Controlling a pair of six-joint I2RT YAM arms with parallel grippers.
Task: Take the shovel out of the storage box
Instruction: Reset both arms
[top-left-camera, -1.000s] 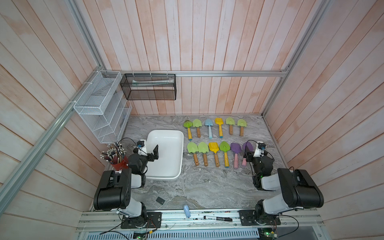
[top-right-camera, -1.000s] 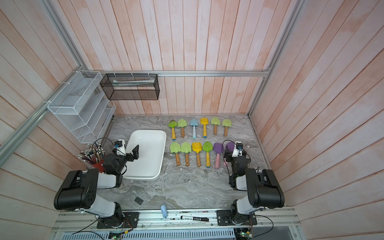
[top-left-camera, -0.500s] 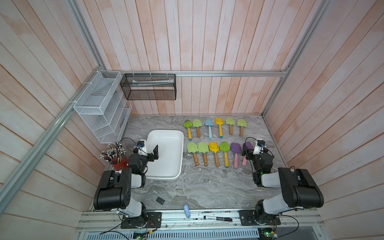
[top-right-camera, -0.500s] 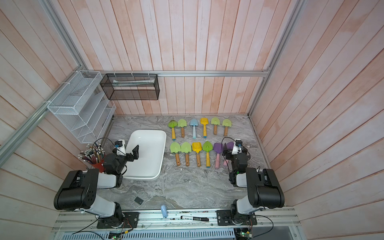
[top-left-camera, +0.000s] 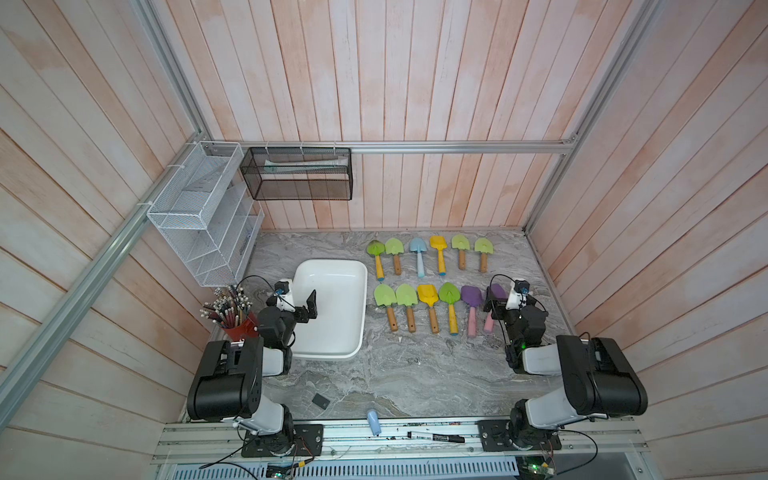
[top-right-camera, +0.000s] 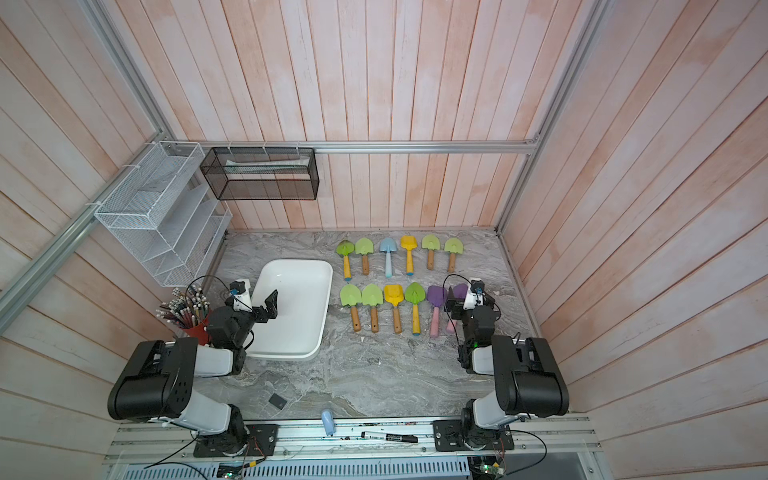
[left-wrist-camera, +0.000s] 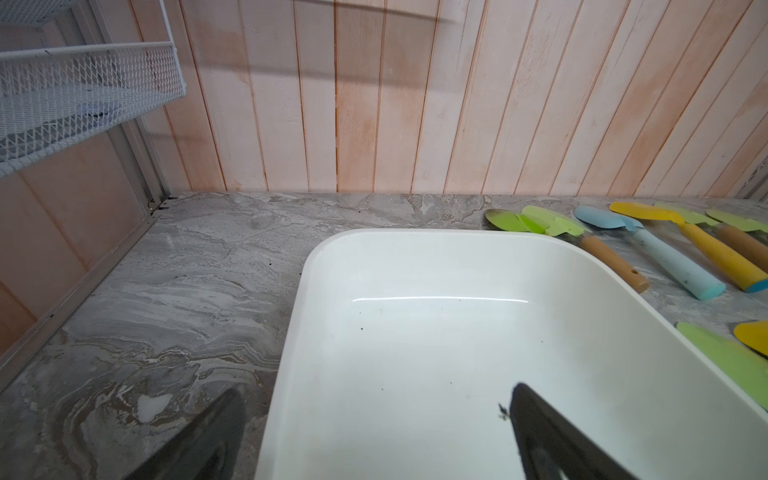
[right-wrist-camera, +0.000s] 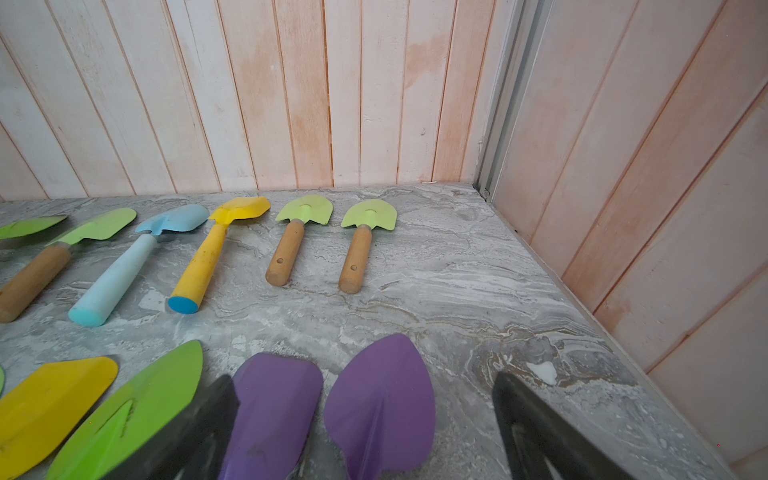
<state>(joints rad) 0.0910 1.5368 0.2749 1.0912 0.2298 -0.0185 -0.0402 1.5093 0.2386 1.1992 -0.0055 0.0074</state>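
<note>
Left fingers (left-wrist-camera: 552, 444), right fingers (right-wrist-camera: 536, 432) spread; only wrist-view shows left astride storage box (left-wrist-camera: 415, 237) rim.

- No text, label, brand, number or sign can be read in any view.
- The nearest thing to print is on the black marker (top-left-camera: 434, 437), which lies on the metal rail (top-left-camera: 353, 444) on the robot-base side of the storage box (top-left-camera: 332, 269). Pale marks run along its barrel in both top views, but they are too small to make out as letters.
- In the left wrist view, the storage box shows only a few dark specks on its white floor, and none of them form a character.
</note>
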